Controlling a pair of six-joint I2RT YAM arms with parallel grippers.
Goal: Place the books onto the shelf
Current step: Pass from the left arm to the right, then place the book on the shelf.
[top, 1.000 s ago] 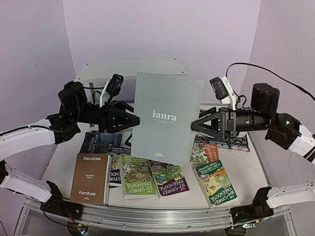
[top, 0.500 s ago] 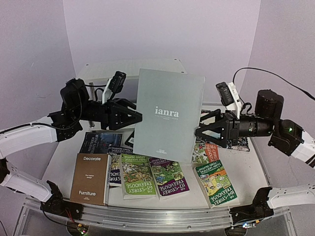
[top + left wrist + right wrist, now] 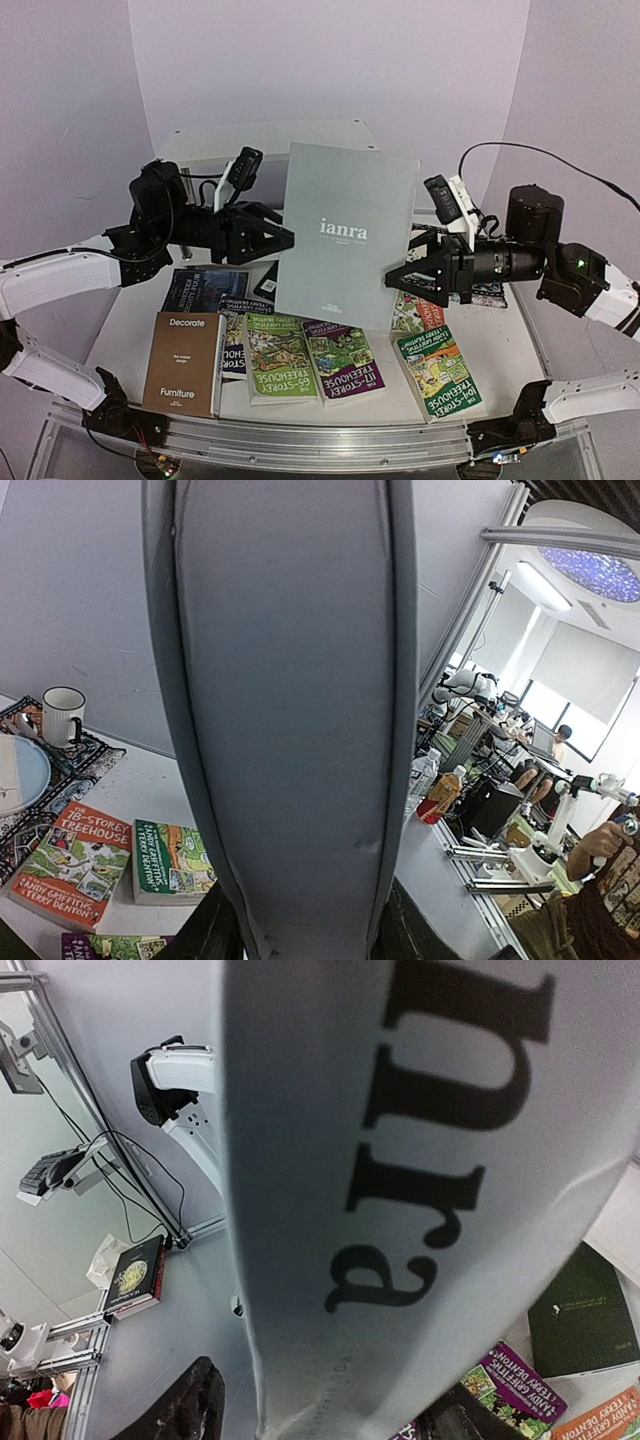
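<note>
A large, flat grey book [image 3: 345,240] with "ianra" printed on its cover hangs in the air over the middle of the white table [image 3: 505,345]. It is nearly upright and a little tilted, with its cover facing the overhead camera. The left gripper [image 3: 285,240] is clamped on the book's left edge; in the left wrist view the book's narrow edge fills the space between the two dark fingers [image 3: 212,932], which press against it on both sides. The right gripper [image 3: 397,277] sits at the book's right edge with its jaws spread to either side of the cover. In the right wrist view a gap shows between one black finger [image 3: 185,1405] and the book, so this claw straddles the edge without gripping it. In the overhead view the book's top edge overlaps the front of the white shelf [image 3: 210,145] at the back of the table, and the shelf's flat top board shows to the left of and above the book. The book's bottom edge hangs above a row of colourful cartoon paperbacks [image 3: 282,358] lying flat near the table's front edge, with a brown "Decorate" book [image 3: 185,362] at the row's left end. A dark green book [image 3: 585,1315] lies flat on the table beneath the raised one. A black patterned mat [image 3: 95,755] carrying a white mug [image 3: 62,715] lies on the table's right side. A strip of white tabletop shows between the rightmost paperback and the table's right edge.
</note>
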